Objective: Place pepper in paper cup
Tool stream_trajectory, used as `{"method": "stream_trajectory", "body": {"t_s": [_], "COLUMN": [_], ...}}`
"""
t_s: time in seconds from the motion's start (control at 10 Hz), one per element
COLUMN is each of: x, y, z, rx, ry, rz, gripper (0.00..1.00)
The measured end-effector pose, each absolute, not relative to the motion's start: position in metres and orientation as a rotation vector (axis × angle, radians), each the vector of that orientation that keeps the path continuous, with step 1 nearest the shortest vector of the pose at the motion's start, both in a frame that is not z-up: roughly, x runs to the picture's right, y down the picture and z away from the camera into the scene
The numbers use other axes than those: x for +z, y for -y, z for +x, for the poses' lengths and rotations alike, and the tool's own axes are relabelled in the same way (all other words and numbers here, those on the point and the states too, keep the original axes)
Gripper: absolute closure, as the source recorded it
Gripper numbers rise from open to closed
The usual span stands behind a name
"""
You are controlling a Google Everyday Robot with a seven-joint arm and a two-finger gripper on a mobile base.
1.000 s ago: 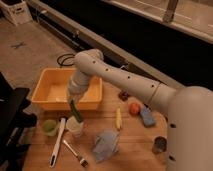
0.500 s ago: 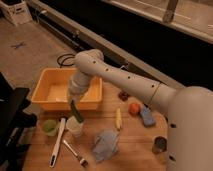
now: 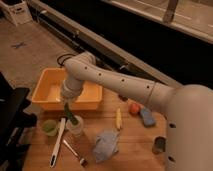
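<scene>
My gripper (image 3: 66,103) hangs at the front edge of the yellow bin, just above the white paper cup (image 3: 75,128) on the wooden table. It is shut on the upper end of the slim dark green pepper (image 3: 70,114). The pepper slants down from the gripper, and its lower end reaches into the mouth of the paper cup. The cup stands upright, left of the table's middle.
A yellow bin (image 3: 90,98) sits at the back left. A translucent green cup (image 3: 49,127) stands left of the paper cup, with a white utensil (image 3: 57,144) and a brush (image 3: 75,152) in front. A blue cloth (image 3: 106,145), yellow corn piece (image 3: 118,119), red fruit (image 3: 134,108), blue sponge (image 3: 147,116) and dark metal cup (image 3: 159,145) lie to the right.
</scene>
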State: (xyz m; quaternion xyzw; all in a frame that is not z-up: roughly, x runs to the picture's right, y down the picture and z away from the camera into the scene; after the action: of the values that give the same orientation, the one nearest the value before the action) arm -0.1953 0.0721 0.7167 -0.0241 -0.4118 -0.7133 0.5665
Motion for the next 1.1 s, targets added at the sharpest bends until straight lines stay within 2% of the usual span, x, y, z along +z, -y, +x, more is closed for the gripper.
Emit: {"method": "stream_trajectory", "body": {"t_s": [0.6,1.1], "x": [0.731,0.742], "y": [-0.091,-0.109], "z": [-0.197,-0.187], "rx": [-1.708,-1.665], "ry": [0.955,0.977], "rz": [0.014,0.051], "gripper": [0.98,0.49]}}
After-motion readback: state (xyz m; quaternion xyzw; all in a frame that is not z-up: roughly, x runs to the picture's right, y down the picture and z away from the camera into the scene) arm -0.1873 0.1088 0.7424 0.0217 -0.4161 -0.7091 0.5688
